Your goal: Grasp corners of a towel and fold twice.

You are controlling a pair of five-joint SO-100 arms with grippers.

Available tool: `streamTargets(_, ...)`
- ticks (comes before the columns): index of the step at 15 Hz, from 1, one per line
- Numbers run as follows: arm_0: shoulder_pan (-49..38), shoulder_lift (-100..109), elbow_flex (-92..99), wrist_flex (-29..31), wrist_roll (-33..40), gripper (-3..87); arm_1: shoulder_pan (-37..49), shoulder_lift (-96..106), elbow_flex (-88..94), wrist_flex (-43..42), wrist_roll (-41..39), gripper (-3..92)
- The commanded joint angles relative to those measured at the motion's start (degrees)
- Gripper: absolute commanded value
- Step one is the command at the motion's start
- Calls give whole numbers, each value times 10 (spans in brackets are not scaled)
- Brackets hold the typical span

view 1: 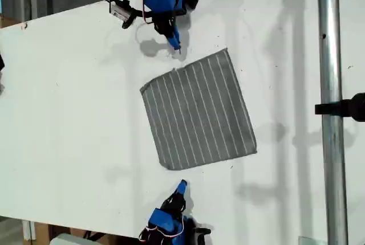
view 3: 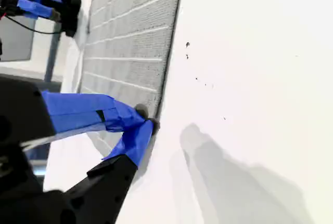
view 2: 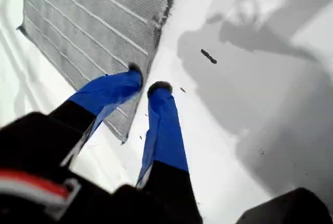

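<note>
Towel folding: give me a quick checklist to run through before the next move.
1. Towel flat and unfolded: ok.
2. My first gripper open: ok, its jaws are slightly apart.
3. My second gripper open: not ok, its jaws look shut.
4. Towel gripped: not ok, in the exterior view both grippers sit just off the cloth.
5. Gripper height above the table: both are raised off it, but how far, cannot tell.

Your exterior view looks straight down on the white tabletop (view 1: 68, 114) from high up, with the whole towel (view 1: 197, 114) in frame. Both wrist views sit close behind their blue tools, angled down at the tabletop. All three views share the towel's edge; your second wrist view also catches the other arm (view 3: 36, 2).
</note>
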Motion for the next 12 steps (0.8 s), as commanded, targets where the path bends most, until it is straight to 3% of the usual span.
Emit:
streamTargets(1,-100,3,4,-18,-266,-28,9,-1,-15,11,4,-2)
streamTargets(9,-100,3,4,-18,-265,-28,-18,-1,-26,-5,0,-2)
streamTargets(12,-100,3,4,-18,-265,-28,-46,-25,-80,-39,-41,-2)
